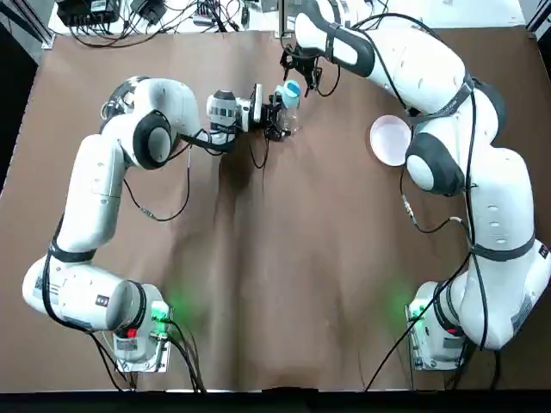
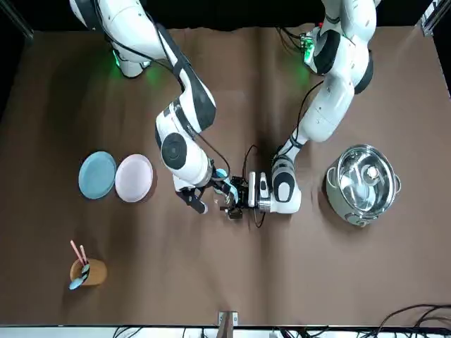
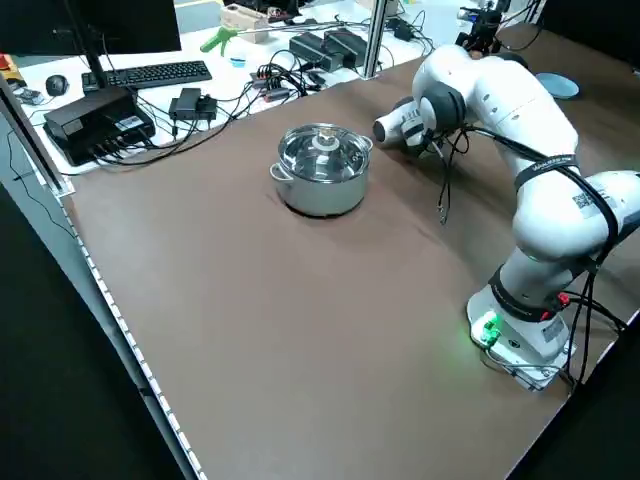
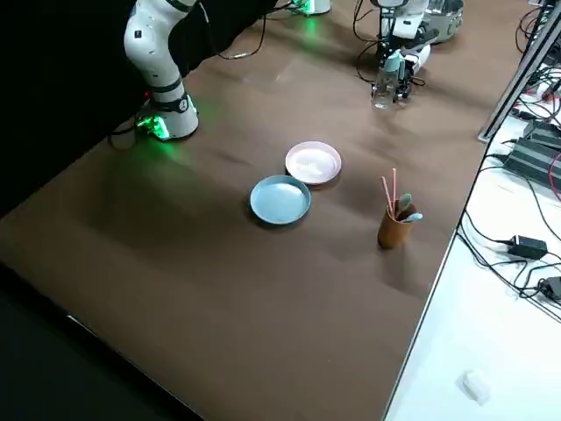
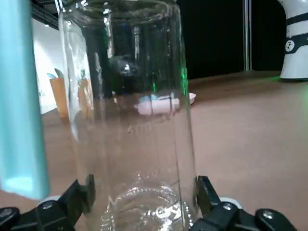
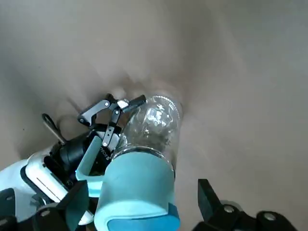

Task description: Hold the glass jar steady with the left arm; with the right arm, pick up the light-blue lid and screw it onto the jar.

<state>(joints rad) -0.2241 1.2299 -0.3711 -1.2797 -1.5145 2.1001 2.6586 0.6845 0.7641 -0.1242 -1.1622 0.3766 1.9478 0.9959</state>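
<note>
Plain matte brown all over the table (image 1: 284, 284), no pattern. Clear, colourless glass for the glass jar (image 1: 289, 120) at 12 o'clock in the overhead view; flat pale sky blue for the light-blue lid (image 1: 292, 89) just beside it. Black on the left gripper (image 5: 143, 195) and right gripper (image 6: 139, 197) alike. Glossy white on the left arm (image 1: 95, 189) and right arm (image 1: 508, 215), with dark grey joint bands and green base lights (image 1: 159, 311). Soft pink for the plate (image 1: 390, 139) at 2 o'clock. In the front view, dusty blue for the second plate (image 2: 96, 174) at the pink one's 9 o'clock. Mirror-bright silver for the pot (image 2: 361, 184). Orange-brown for the cup (image 2: 88, 271), with pink sticks (image 2: 76, 250).
</note>
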